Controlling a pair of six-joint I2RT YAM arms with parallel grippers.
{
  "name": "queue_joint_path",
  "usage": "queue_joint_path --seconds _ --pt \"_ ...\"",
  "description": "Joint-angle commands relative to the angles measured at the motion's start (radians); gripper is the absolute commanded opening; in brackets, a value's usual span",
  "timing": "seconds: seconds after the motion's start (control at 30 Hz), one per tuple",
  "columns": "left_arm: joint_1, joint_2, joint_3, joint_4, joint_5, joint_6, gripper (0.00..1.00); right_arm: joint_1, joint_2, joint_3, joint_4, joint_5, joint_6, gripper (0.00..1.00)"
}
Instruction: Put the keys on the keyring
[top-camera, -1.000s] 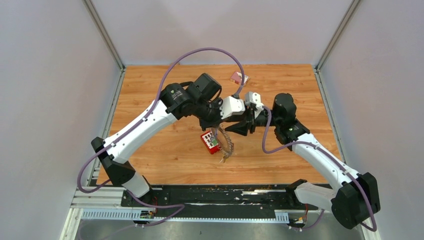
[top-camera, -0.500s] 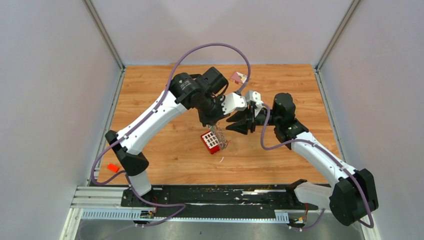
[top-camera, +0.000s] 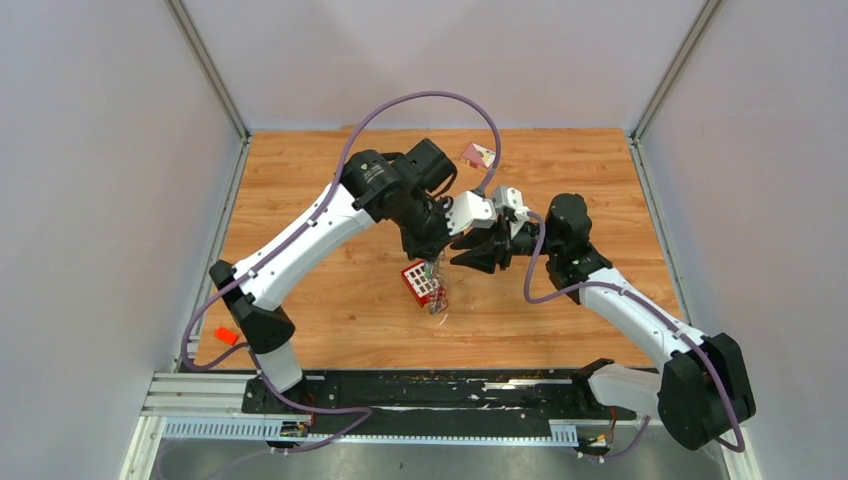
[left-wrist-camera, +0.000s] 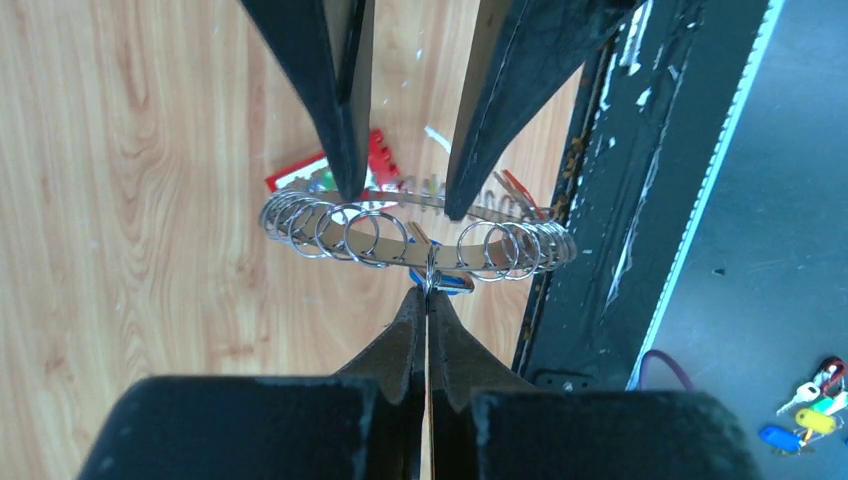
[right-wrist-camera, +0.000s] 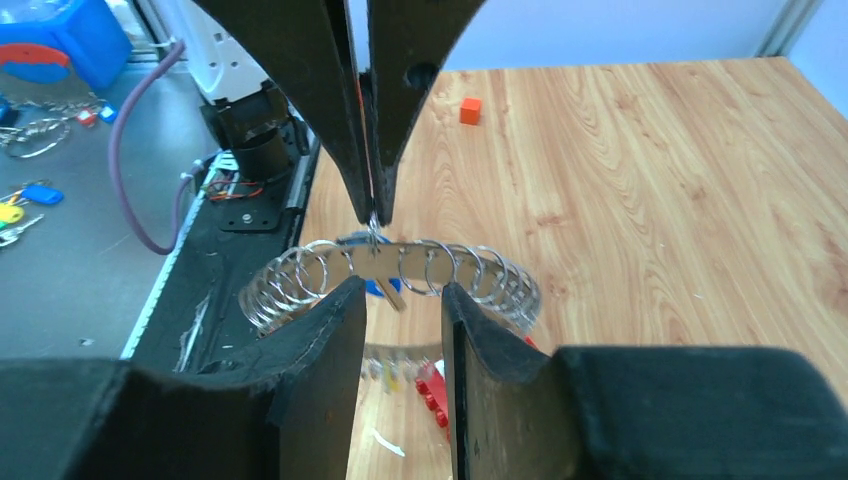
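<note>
Aloft, left tool (left-wrist-camera: 427, 292) closed tight on the keyring (left-wrist-camera: 330, 228); right tool (right-wrist-camera: 400, 295) half-open astride its rim.

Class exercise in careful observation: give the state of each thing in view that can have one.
left gripper: shut, pinching the keyring at its rim.
right gripper: fingers apart at the rim; grip unclear.
keyring: held above the table, between both grippers.
blue-tagged key: hanging at the rim.
red brick: lying on the table.
</note>
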Motion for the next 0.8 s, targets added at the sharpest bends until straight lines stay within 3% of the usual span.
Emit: queue_joint_path --seconds 0.0,0.33,0.63,0.77 --pt "-0.019 -0.104 -0.104 0.189 0.109 0.027 0.00 0.021 0.002 -0.021 0.202 -0.064 0.137 0.34" --pt "-0.019 -0.158 -0.194 0.292 0.110 0.005 0.00 0.034 0.004 -0.023 0.249 -0.087 0.181 0.31" --pt "-0.020 -0.180 -0.212 0.306 0.113 0.001 0.00 0.035 0.009 -0.012 0.185 -0.065 0.135 0.18" --pt "-0.019 -0.193 -0.228 0.317 0.102 0.003 0.00 0.035 0.009 -0.003 0.152 -0.058 0.111 0.19"
